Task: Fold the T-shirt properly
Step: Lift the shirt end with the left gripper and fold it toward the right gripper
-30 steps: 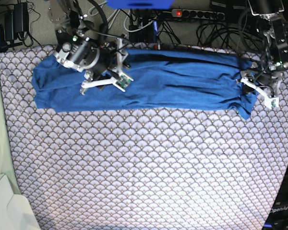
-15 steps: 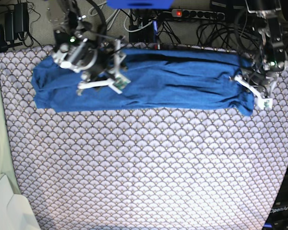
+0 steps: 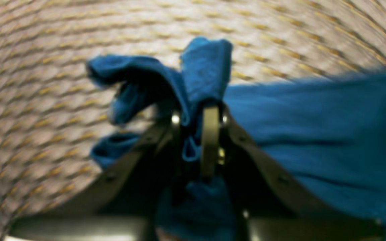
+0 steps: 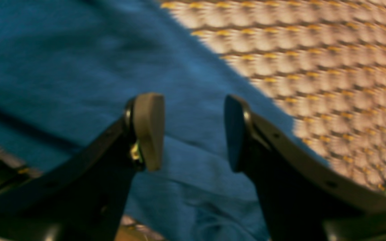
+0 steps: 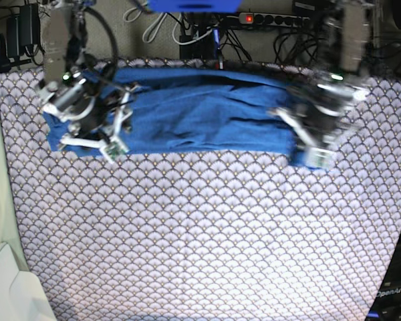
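At the left of the base view, the right gripper (image 5: 97, 137) is seen poised over the near-left end of the T-shirt (image 5: 207, 114), which lies as a long blue band across the far part of the scallop-patterned cloth (image 5: 200, 234). In the right wrist view its jaws are shown spread, with blue fabric visible through the gap and nothing held between the pads (image 4: 149, 130). Toward the right, the left gripper (image 5: 314, 144) is found at the shirt's other end; in the left wrist view its jaws are pressed together on a bunched fold of blue fabric (image 3: 203, 67), which rises above the fingertips. A lopsided fold can be judged the main risk: only one end is held, so any pull by the left arm could drag the band askew or bunch it further while the far end lies free. A slip is also possible, since only a thin gather of soft knit is pinched. A grab by the right gripper, if made too low, could catch the patterned cloth along with the shirt. The grip itself is disclosed only by the wrist views; in the base view both sets of fingers are blurred. The whole lie of the shirt is given only by the base view.
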You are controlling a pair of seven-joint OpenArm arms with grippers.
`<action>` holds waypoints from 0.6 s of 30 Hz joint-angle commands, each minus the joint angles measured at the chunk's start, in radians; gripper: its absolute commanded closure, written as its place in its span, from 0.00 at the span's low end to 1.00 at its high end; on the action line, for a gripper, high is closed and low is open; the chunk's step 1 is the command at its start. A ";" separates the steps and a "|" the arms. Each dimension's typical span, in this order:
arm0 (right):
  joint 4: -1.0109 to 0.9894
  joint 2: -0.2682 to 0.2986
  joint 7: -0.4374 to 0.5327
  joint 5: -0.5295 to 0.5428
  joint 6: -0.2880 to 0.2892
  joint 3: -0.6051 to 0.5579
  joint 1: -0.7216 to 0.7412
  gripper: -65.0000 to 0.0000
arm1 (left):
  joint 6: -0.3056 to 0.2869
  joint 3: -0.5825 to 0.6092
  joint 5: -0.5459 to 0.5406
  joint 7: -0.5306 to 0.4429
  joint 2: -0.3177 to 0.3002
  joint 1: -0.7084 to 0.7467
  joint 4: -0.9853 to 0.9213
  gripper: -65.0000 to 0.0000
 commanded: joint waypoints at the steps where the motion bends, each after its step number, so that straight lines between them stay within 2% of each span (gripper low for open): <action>1: 0.019 0.004 0.014 0.009 0.011 0.018 0.004 0.53 | 0.020 0.042 0.037 -0.020 0.008 -0.003 0.017 1.00; 5: 0.019 0.004 0.013 0.009 0.011 0.084 0.020 0.53 | 0.040 0.230 0.175 -0.020 0.061 -0.014 0.015 1.00; 8: 0.019 0.004 0.013 0.009 0.011 0.126 0.021 0.53 | 0.040 0.326 0.299 -0.020 0.135 -0.016 0.004 1.00; 12: 0.019 0.007 0.011 0.009 0.011 0.155 0.024 0.53 | 0.039 0.418 0.471 -0.020 0.245 -0.033 -0.054 1.00; 18: 0.019 0.021 0.011 0.009 0.011 0.163 0.024 0.53 | 0.039 0.467 0.640 -0.020 0.374 -0.029 -0.157 1.00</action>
